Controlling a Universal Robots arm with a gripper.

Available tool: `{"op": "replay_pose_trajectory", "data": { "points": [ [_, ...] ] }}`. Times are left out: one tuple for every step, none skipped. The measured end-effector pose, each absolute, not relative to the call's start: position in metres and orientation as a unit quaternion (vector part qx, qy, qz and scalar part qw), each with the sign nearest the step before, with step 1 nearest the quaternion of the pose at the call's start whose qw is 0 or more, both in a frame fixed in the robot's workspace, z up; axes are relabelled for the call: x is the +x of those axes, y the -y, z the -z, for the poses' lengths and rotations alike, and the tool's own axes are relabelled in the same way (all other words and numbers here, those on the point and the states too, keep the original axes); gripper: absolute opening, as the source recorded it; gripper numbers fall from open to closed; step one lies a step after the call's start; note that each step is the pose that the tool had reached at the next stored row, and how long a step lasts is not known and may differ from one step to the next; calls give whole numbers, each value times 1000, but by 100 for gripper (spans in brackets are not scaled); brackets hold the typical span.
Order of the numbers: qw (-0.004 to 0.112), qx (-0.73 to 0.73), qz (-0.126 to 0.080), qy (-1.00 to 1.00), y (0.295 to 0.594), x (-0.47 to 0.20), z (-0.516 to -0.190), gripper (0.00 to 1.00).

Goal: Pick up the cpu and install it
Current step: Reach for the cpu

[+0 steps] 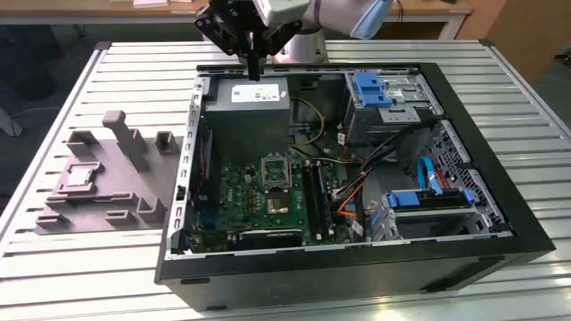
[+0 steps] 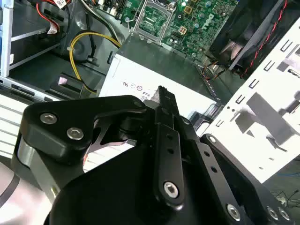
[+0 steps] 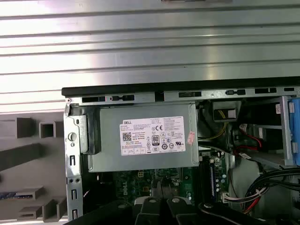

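The cpu (image 1: 79, 177), a small pale square chip, lies flat in a recess of the grey-mauve holder (image 1: 125, 200) on the table, at the exterior view's left of the open computer case (image 1: 357, 264). My black gripper (image 1: 254, 72) hangs at the far edge of the case, over the grey power supply (image 1: 248, 110) with its white label, well away from the cpu. Its fingers (image 2: 162, 101) are pressed together with nothing between them. The green motherboard (image 1: 259, 200) with its dark square socket (image 1: 278, 200) lies in the case floor; the socket's metal frame (image 2: 152, 18) also appears in the second wrist view.
Inside the case are yellow wires (image 2: 86, 42), blue drive brackets (image 1: 370, 87), a blue cable (image 1: 426, 175) and a fan (image 2: 243, 37). The holder has upright posts (image 1: 125, 137). The slatted metal table (image 3: 140, 42) surrounds the case.
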State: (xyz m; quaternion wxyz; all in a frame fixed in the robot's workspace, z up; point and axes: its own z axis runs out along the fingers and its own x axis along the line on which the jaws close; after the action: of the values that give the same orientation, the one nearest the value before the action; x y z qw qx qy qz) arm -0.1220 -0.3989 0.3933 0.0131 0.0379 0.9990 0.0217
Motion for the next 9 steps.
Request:
{"op": "replay_pose_trajectory", "data": {
  "points": [
    [13, 38, -22, -999, 399, -122, -393, 11],
    [13, 38, -22, -999, 399, -122, -393, 11],
    [13, 38, -22, -999, 399, -122, -393, 11],
    [13, 38, -22, -999, 399, -122, -393, 11],
    [13, 38, -22, -999, 399, -122, -393, 11],
    [13, 38, -22, -999, 399, -123, -393, 11],
    [13, 38, -22, -999, 399, -123, -393, 11],
    [13, 38, -22, -999, 399, -124, -393, 11],
    [13, 38, -22, -999, 399, -124, -393, 11]
  ]
}}
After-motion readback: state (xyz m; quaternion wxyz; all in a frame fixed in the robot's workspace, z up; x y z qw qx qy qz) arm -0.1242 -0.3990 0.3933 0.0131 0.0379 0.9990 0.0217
